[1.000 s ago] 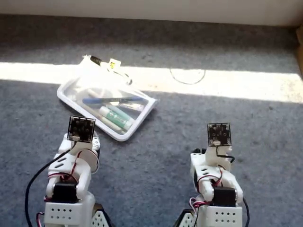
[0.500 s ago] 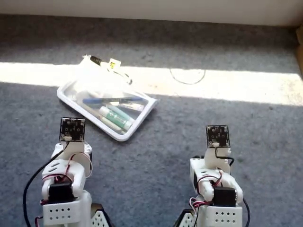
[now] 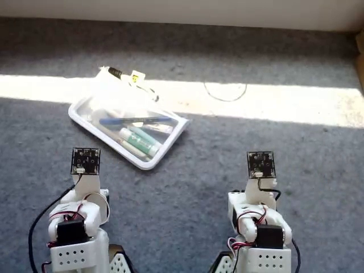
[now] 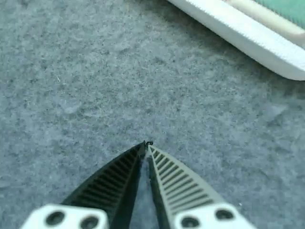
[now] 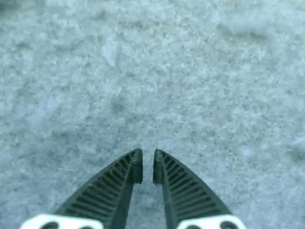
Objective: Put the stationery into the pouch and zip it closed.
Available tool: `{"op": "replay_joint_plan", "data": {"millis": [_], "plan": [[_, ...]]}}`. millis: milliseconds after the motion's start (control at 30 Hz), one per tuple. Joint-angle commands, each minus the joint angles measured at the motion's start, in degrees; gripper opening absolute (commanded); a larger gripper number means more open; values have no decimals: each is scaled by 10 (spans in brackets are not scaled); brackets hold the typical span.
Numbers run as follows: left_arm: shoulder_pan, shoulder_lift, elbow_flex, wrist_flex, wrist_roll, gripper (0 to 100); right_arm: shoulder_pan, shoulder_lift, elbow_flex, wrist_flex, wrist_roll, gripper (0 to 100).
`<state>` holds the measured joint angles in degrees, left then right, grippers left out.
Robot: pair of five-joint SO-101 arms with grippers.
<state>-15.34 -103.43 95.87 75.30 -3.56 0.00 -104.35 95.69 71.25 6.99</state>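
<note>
1. Pouch [image 3: 129, 126]: translucent, flat, laid on the grey carpeted surface [image 3: 193, 187] at about 10 o'clock from the middle of the high view, its long side slanted. One end is lit by a band of sunlight [image 3: 296, 105] that crosses the surface. A white edge of the pouch [image 4: 248, 36] is seen in the left wrist view, apart from the fingertips. Whether the zip is closed cannot be told.
2. Stationery: a blue pen [image 3: 133, 120] and a green-and-white marker [image 3: 139, 140] are seen through the pouch wall, lying side by side inside it. Further items in there are too faint to be named.
3. Yellow tag [image 3: 135, 76]: found at the pouch's far end, in the sunlight.
4. Thin wire loop [image 3: 226, 91]: laid on the surface at 3 o'clock from the pouch, well apart from it.
5. Left arm [image 3: 77, 219]: folded low at 7 o'clock from the pouch. Left gripper [image 4: 147, 145]: fingertips pressed together over bare carpet, nothing held.
6. Right arm [image 3: 259, 219]: folded low at 4 o'clock from the pouch, well apart from it. Right gripper [image 5: 144, 167]: fingers drawn almost together with a thin slit between them, nothing pinched, bare carpet below.
</note>
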Motion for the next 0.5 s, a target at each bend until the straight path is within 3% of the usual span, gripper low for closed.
{"op": "replay_joint_plan", "data": {"millis": [0, 467], "plan": [[31, -4, 13, 4, 3, 7, -1, -8, 71, 4, 6, 41], [-2, -4, 13, 4, 4, 7, -2, -8, 71, 4, 6, 41]]}}
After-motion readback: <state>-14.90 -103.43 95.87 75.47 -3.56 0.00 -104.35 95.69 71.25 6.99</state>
